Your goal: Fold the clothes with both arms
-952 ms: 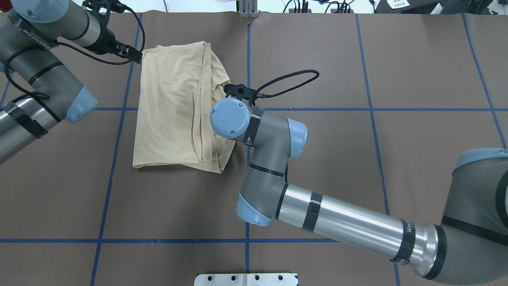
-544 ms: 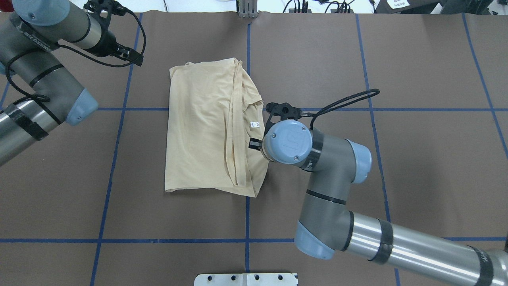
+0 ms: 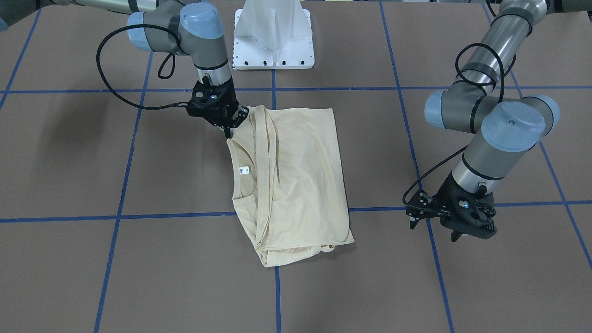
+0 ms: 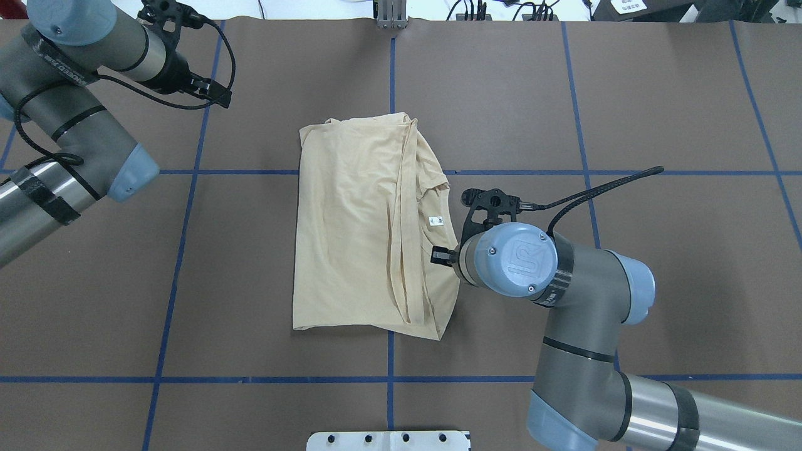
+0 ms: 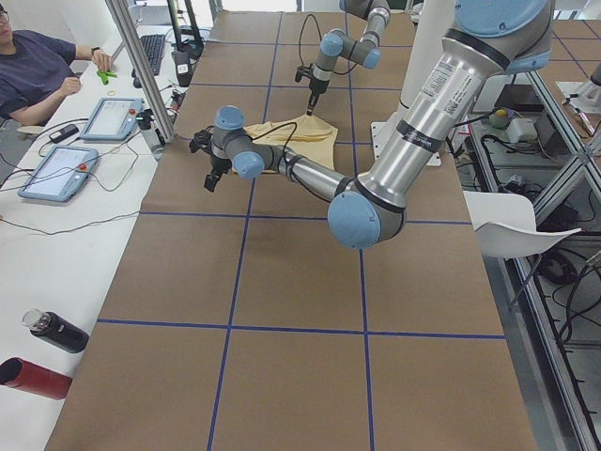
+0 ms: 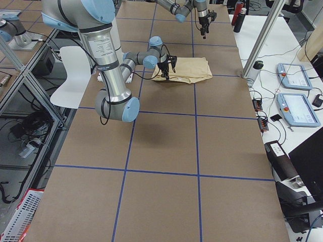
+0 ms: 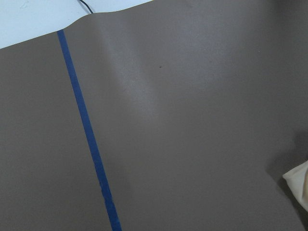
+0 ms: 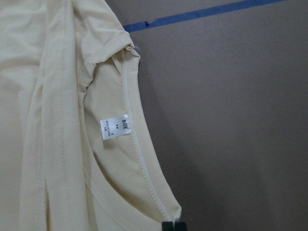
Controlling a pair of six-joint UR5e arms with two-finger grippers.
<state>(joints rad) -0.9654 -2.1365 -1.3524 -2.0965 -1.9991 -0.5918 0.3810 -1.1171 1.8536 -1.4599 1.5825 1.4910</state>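
Clamped on the T-shirt (image 4: 351, 225) neckline, the right gripper (image 3: 228, 133) has dragged it to mid-worktop (image 4: 501, 94) for the next fold, clear of the left gripper (image 4: 213, 94), which is open.

Table cover (image 4: 626, 94): brown sheet, spread over the whole table.
Tape lines (image 4: 391, 62): blue, laid in a grid.
Pedestal (image 3: 273, 37): white, set at the robot's edge.
Tablets (image 5: 115, 117): two, laid on a white bench along the far side.
Bottles (image 5: 56, 331): one black, one red, standing upright there.
Person (image 5: 38, 66): seated at that bench.
Chair (image 6: 73, 75): white, placed beside the table, on the robot's side.
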